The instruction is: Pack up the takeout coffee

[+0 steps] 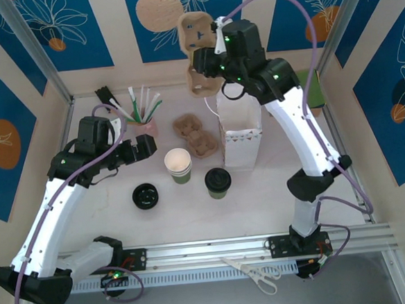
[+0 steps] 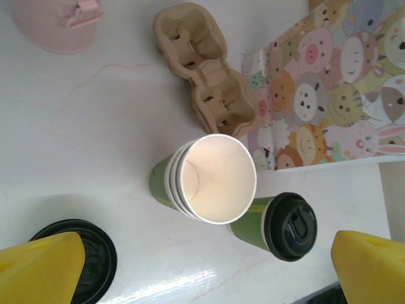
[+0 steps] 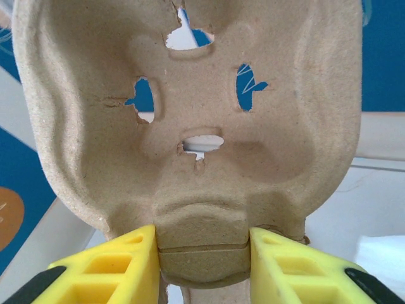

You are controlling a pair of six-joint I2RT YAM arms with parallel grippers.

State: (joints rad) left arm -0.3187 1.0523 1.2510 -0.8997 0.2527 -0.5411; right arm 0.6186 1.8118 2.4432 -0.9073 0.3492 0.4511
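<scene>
The right gripper (image 1: 207, 58), clamped on a pulp cup carrier (image 3: 82, 95) above the white paper bag (image 1: 241, 139), seemed mid-way through bagging it and next needed a square descent, while the open-jawed left gripper (image 1: 145, 147) hovered beside the stack of open paper cups (image 1: 218, 181) standing mid-tabletop.

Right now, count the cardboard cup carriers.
2. One carrier is held by the right gripper above the white bag; the other lies on the table beside it. Nested ones may hide.
</scene>
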